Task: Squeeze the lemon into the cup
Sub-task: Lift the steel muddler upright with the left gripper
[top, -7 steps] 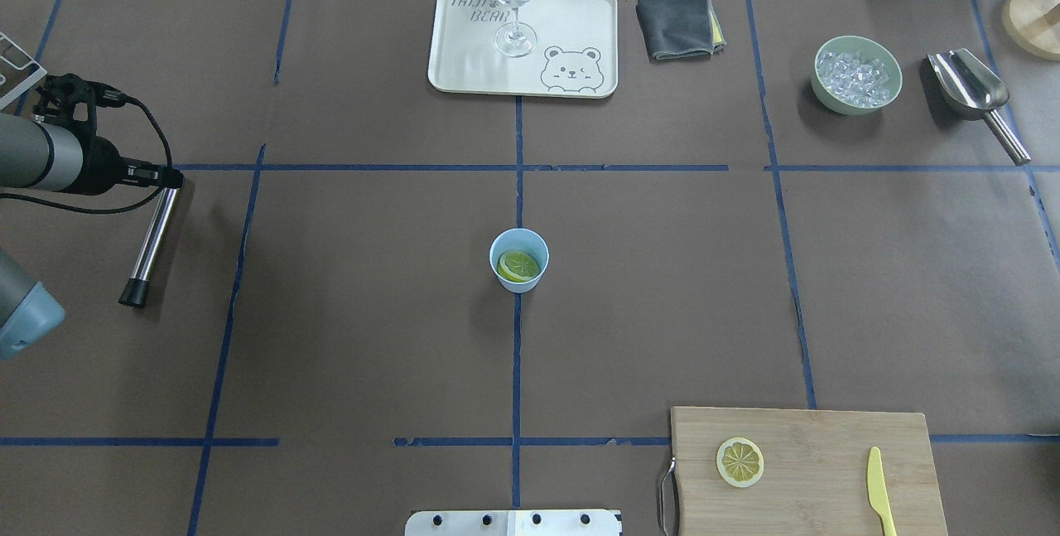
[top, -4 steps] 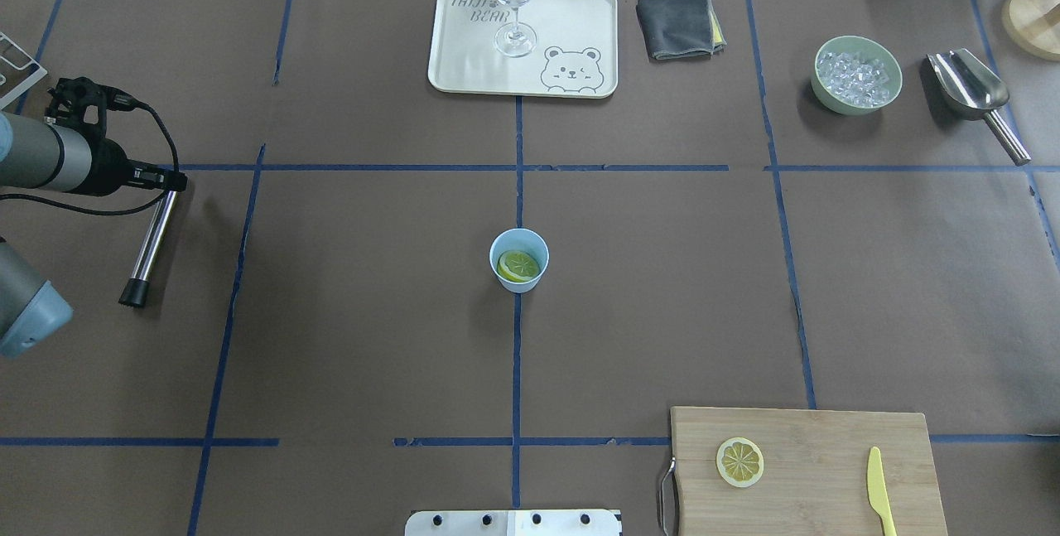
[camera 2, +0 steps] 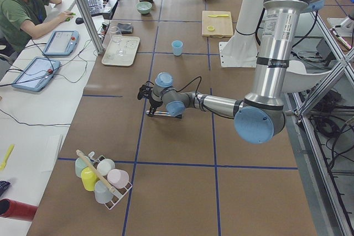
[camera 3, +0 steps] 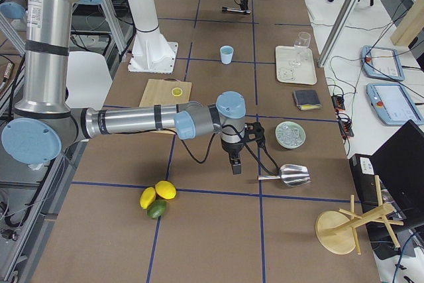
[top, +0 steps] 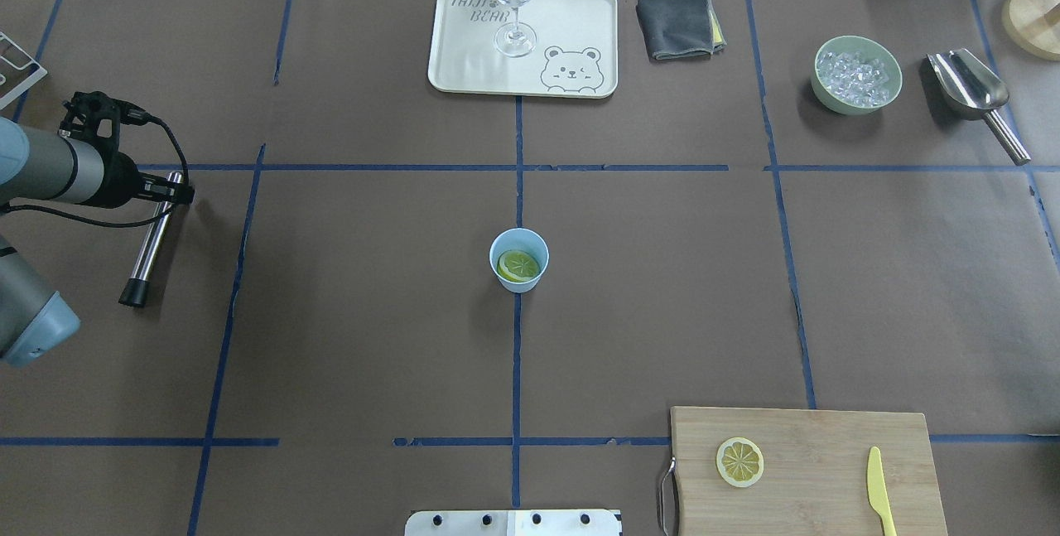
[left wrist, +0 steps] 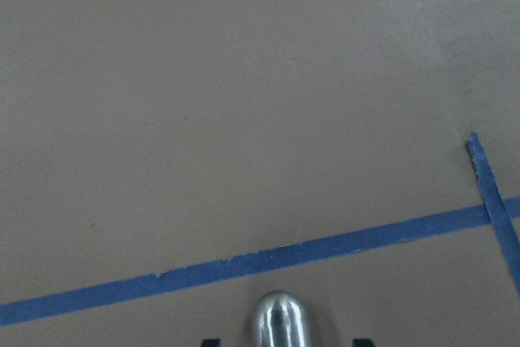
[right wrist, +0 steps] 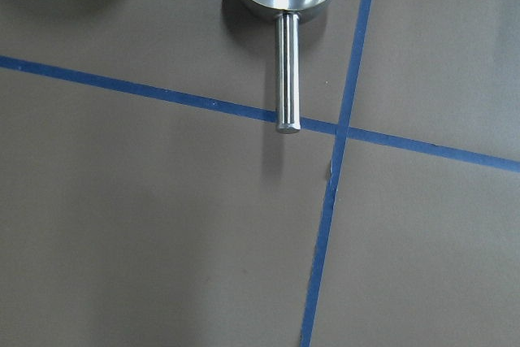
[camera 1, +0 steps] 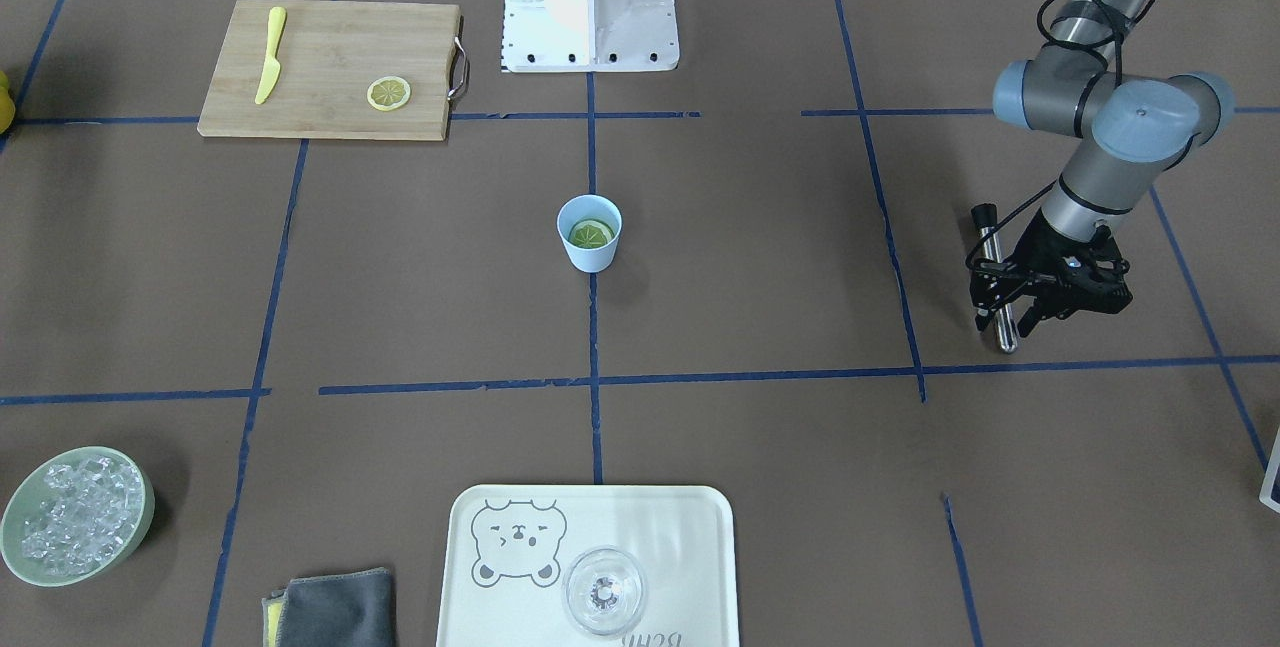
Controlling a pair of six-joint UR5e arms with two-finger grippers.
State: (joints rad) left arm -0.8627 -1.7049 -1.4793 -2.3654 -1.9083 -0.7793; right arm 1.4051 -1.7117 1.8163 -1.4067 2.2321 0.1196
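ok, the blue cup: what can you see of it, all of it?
The cup is small, light blue, smooth and tapered, wider at the rim, with no handle; it looks like plastic. It stands upright mid-table on a blue tape line. A lime slice sits inside, seemingly tilted against the wall. Nothing else touches it.

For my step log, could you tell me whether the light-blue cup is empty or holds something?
Not empty: a lime slice lies inside the cup, which stands upright.
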